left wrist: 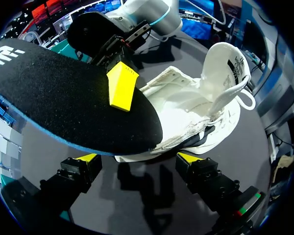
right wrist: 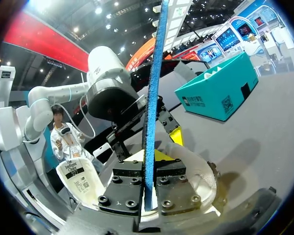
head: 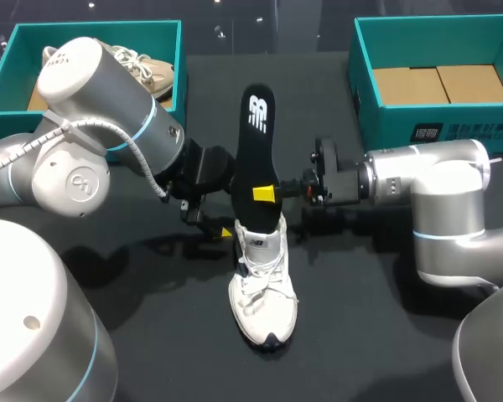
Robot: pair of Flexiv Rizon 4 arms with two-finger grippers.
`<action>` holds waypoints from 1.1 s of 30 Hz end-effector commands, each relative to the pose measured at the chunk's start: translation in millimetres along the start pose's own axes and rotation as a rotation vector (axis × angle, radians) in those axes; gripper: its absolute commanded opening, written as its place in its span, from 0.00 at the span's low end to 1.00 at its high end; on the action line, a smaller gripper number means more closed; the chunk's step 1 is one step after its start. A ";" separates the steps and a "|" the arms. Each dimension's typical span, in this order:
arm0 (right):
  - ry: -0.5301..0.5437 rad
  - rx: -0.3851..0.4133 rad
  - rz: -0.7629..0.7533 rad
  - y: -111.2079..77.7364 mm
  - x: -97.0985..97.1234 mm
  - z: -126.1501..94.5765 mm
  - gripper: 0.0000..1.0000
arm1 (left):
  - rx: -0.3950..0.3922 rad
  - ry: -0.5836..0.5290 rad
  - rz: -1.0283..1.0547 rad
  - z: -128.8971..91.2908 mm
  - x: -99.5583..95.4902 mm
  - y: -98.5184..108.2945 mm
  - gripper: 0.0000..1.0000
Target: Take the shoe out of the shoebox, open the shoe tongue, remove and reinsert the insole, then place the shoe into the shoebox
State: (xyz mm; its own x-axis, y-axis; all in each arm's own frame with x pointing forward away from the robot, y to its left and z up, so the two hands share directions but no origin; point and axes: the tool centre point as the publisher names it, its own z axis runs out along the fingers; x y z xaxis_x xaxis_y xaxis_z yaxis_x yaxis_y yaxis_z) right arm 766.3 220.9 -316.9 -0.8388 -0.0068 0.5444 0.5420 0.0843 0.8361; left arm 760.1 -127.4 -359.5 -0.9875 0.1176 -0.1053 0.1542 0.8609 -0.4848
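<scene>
On the black table (head: 151, 318), the far-left shoebox (head: 163, 33) holds a beige shoe (head: 147, 71). The left gripper (left wrist: 138, 157), fingers spread, sits beside the central white shoe (head: 264, 285). The right gripper (head: 268, 193) pinches the black insole (head: 256, 142), whose lower end is at the shoe's opening. The far-right shoebox (head: 365, 100) stands apart.

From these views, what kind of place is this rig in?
Likely a robot test or demo bench for shoe handling: a dark table, a teal left shoebox and right shoebox, and a white shoe with its black insole sticking out.
</scene>
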 end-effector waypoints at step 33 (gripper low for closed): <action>-0.003 0.031 0.078 -41.5 14.5 6.6 0.00 | 0.001 0.000 0.001 -0.1 0.5 0.8 1.00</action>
State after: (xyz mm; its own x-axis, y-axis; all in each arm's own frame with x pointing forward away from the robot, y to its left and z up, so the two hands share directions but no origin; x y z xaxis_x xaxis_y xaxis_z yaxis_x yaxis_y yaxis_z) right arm 732.8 221.8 -338.1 -0.7927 0.0099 0.6096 0.6062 0.1191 0.7863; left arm 760.1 -127.4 -359.5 -0.9875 0.1176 -0.1052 0.1542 0.8609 -0.4848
